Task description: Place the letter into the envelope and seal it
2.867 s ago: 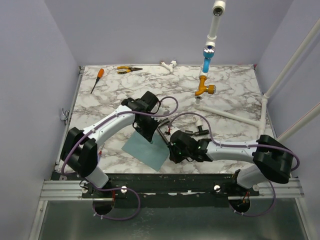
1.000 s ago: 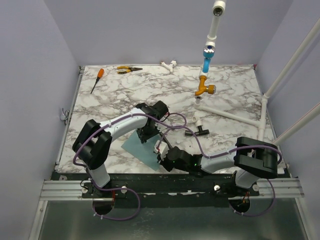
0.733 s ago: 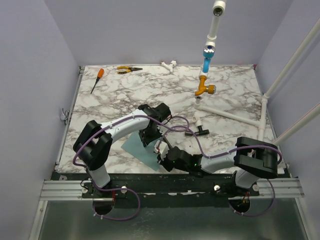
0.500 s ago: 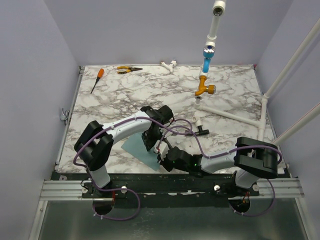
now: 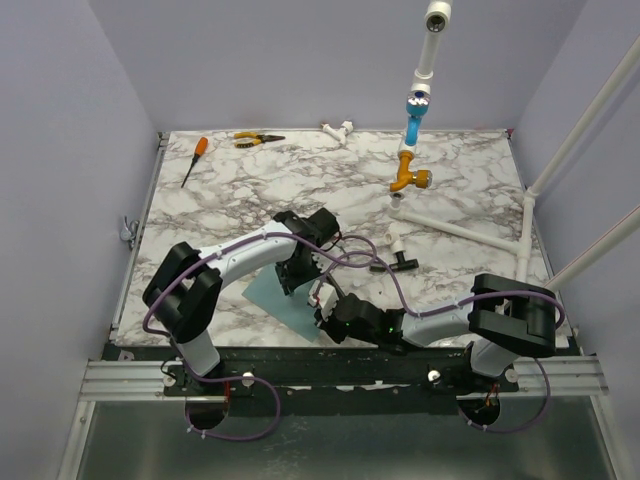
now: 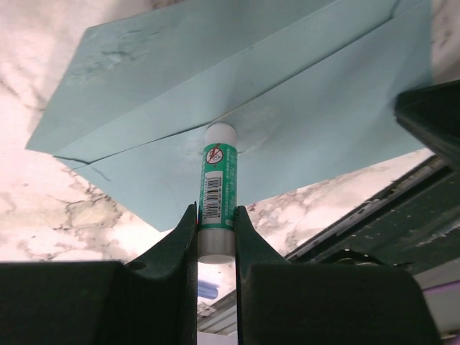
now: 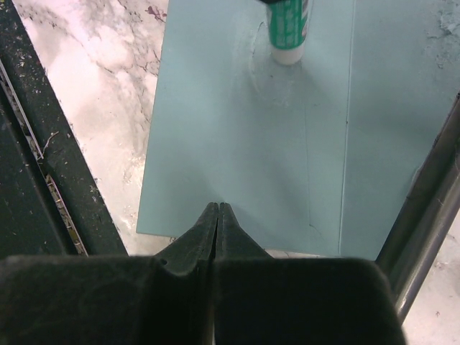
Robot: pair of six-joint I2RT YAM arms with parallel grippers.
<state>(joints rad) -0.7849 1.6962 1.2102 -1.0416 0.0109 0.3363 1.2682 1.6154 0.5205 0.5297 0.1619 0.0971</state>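
wrist views reveal left claw [image 6: 215,217] pinching glue stick [image 6: 218,188] onto envelope [image 6: 323,108]; right claw [image 7: 218,213] closed, empty.

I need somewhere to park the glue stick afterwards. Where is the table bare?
The table is bare between the screwdriver and the left arm, and mid-table between the pliers and the orange valve. It is crowded at the near centre, where the right arm meets the left over the envelope, and on the right, by the white pipes.
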